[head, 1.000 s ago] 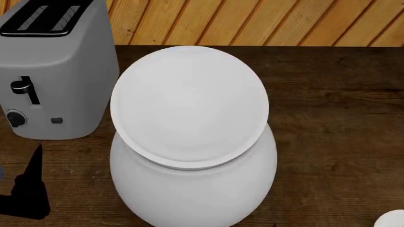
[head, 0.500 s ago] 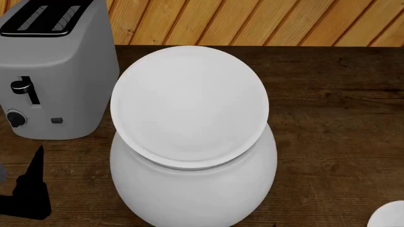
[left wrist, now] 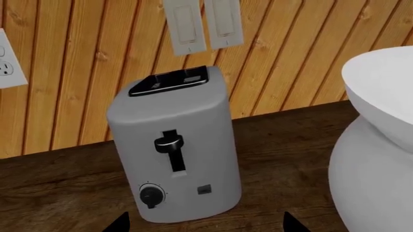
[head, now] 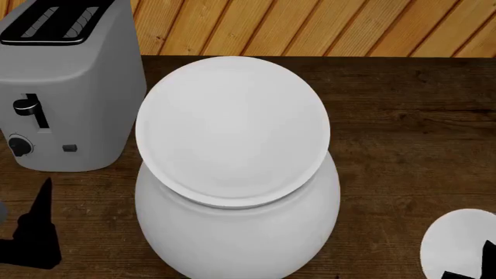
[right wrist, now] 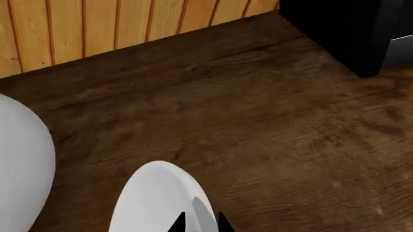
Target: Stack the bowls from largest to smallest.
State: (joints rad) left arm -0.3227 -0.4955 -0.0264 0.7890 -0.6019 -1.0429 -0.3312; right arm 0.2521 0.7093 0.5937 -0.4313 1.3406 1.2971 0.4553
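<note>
A: What sits nearest in the head view?

B: At the near right corner, the small matte white bowl [head: 459, 241] is partly in frame, with the dark tips of the right gripper [head: 467, 266] at its near edge. In the right wrist view the same small bowl [right wrist: 154, 200] has its rim pinched between two black fingers [right wrist: 177, 224], one on either side of the thin wall, so the right fingers are clamped on it.

A: Is it resting on the dark brown wooden surface [head: 403, 145]?

B: I cannot tell from these views whether it touches the wood or is held just above it.

A: And the near left?

B: The left gripper [head: 31, 232] shows as a black pointed shape over the surface, just in front of the toaster. In the left wrist view only two dark finger tips [left wrist: 291, 223] poke in, spread wide apart with nothing between them.

A: Where are the other bowls?

B: In the middle stands the huge bulbous white pot-like bowl [head: 240, 232]. The medium shallow wide white bowl [head: 232, 128] sits on top of it, covering its mouth, its rim reaching about as wide as the big bowl's body. The small bowl is well apart from that pair, to their right.

A: Farther back?

B: The grey box-shaped toaster [head: 66, 87] stands at the far left, just beside the stack, with a black lever and dial on its front. Behind everything runs a wall of light wooden planks [head: 310, 26]; the left wrist view shows white switch plates [left wrist: 201, 24] on it above the toaster.
</note>
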